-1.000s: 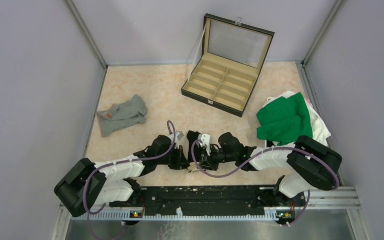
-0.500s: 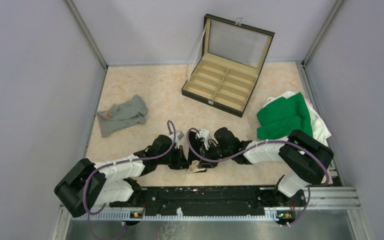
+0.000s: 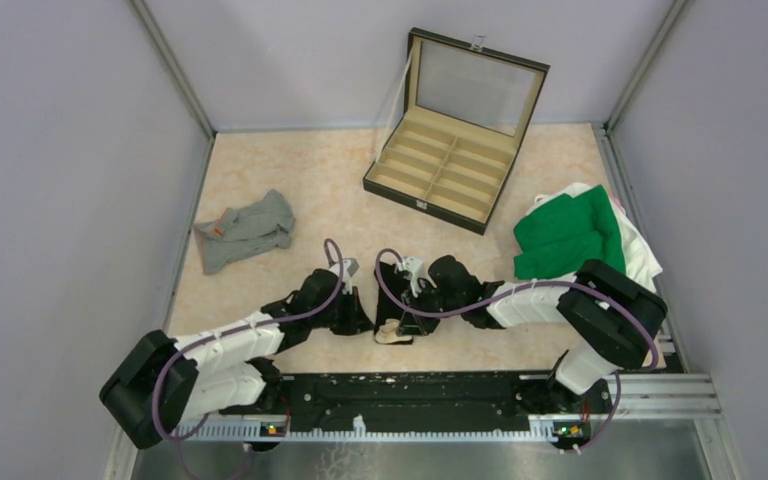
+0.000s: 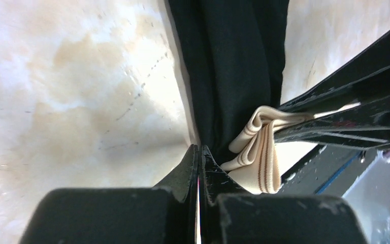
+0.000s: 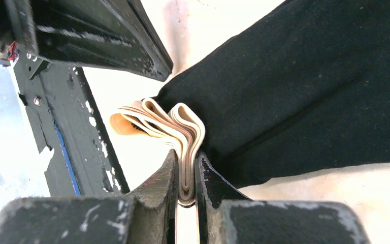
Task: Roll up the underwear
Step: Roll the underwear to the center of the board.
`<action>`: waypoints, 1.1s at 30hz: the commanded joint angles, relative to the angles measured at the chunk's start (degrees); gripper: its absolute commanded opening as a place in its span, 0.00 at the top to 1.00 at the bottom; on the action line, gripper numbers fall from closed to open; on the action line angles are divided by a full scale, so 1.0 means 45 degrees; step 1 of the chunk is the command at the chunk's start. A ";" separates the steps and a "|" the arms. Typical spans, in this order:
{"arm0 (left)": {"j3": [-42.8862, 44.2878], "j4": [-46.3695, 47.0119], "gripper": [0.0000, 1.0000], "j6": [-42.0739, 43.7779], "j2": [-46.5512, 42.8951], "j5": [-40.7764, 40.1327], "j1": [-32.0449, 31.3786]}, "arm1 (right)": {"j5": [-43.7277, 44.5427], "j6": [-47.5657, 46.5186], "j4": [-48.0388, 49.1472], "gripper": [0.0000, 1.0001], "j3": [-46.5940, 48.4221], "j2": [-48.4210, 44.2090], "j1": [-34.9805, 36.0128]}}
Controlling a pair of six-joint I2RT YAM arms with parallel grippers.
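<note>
The black underwear [image 3: 392, 285] lies bunched near the table's front edge, between my two grippers. Its beige striped waistband [image 5: 183, 134] is folded into layers, and my right gripper [image 5: 185, 153] is shut on that fold. The black fabric [image 5: 310, 91] spreads away to the back of it. My left gripper [image 4: 199, 148] is shut, its tips pressed against the edge of the black underwear [image 4: 238, 66], with nothing visible between the jaws. The waistband [image 4: 258, 152] bulges just to their right. The grey underwear [image 3: 245, 230] with its orange label lies crumpled at the left.
An open compartmented case [image 3: 455, 165] stands at the back centre. A green cloth [image 3: 570, 235] lies on white fabric [image 3: 640, 255] at the right. The black base rail [image 3: 410, 395] runs just in front of the grippers, and grey walls enclose the table.
My right arm has shifted a little to the left, and the beige fold still shows near the front. The left arm has pulled back a little.
</note>
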 commanded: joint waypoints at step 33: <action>-0.0526 0.1810 1.00 0.1906 -0.3007 -0.0165 -0.2326 | 0.2539 0.2742 -0.3256 1.00 0.0467 0.1008 -0.0102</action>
